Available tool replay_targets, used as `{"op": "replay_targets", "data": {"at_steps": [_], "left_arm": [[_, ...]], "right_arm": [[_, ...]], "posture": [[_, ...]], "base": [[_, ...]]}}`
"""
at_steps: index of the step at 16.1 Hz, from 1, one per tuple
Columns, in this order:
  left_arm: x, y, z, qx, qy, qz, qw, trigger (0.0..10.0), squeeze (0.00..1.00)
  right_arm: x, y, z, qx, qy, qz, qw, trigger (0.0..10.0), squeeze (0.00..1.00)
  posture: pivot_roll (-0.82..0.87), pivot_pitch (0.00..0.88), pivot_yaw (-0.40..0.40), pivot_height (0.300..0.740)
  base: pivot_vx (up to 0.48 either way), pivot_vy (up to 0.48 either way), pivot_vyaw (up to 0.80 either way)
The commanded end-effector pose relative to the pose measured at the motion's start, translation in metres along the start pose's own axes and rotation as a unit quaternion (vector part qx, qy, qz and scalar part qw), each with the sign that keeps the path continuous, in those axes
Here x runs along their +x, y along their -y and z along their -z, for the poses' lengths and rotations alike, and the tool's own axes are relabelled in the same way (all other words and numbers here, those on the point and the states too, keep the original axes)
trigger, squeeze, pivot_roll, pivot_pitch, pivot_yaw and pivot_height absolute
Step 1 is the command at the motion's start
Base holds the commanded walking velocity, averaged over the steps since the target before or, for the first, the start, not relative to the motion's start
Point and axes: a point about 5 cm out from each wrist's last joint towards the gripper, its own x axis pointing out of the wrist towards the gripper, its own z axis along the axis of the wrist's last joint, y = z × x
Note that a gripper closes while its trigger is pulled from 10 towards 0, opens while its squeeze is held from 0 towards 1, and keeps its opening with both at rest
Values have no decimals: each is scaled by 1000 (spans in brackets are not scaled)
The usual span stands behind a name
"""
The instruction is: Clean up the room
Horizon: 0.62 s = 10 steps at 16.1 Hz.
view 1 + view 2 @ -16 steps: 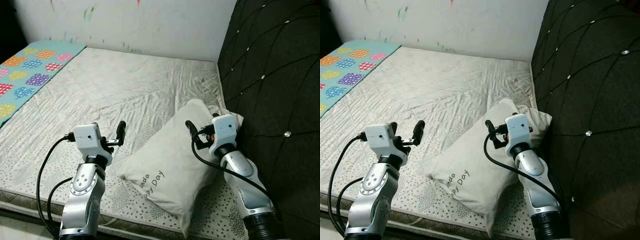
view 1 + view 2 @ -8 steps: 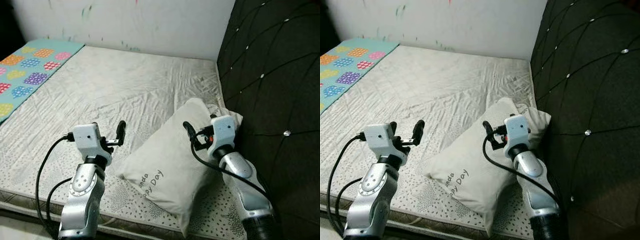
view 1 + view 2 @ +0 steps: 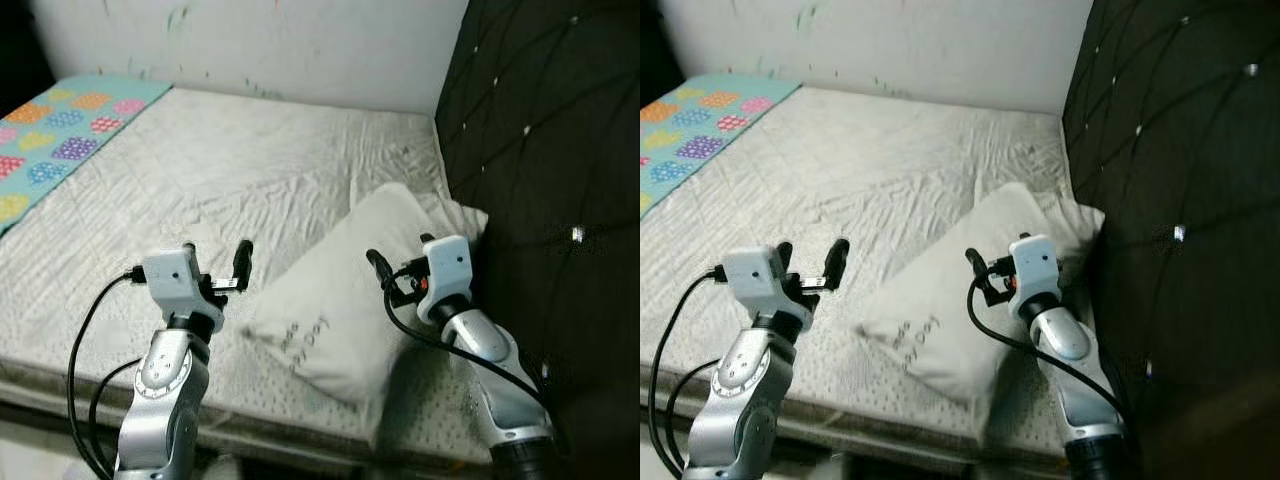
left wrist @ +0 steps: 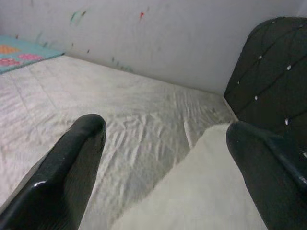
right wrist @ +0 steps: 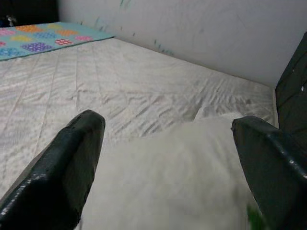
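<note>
Pillow (image 3: 345, 300) lies on the bed (image 3: 220, 180) against the headboard (image 3: 540, 150), between my two grippers; left fingers (image 4: 72, 167) and right fingers (image 5: 67, 163) spread wide, holding nothing.

You have one white rectangular fabric pillow (image 3: 340, 300) with grey printed lettering, lying at about 5 o'clock on the one pale quilted mattress (image 3: 220, 170). One turquoise sheet (image 3: 50, 140) patterned with coloured hearts sits at 10 o'clock. One black tufted headboard (image 3: 540, 150) stands at 3 o'clock. Two silver arms are in front of you, one left gripper (image 3: 238, 272) and one right gripper (image 3: 385, 277)
</note>
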Motion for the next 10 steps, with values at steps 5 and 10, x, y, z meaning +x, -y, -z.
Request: {"op": "replay_targets", "data": {"at_steps": [5,10], "left_arm": [[-1,1,-4,3,5,1,1000,10000,0],[-2,4,-8,-2,22,19,1000,10000,0]], "right_arm": [[1,-1,-5,-5,7,-10,1000,10000,0],[1,2,-5,-10,8,-10,1000,10000,0]], "posture": [[-167,0,-25,618],[-172,0,-31,618]], "base": [[0,0,0],[0,0,0]]}}
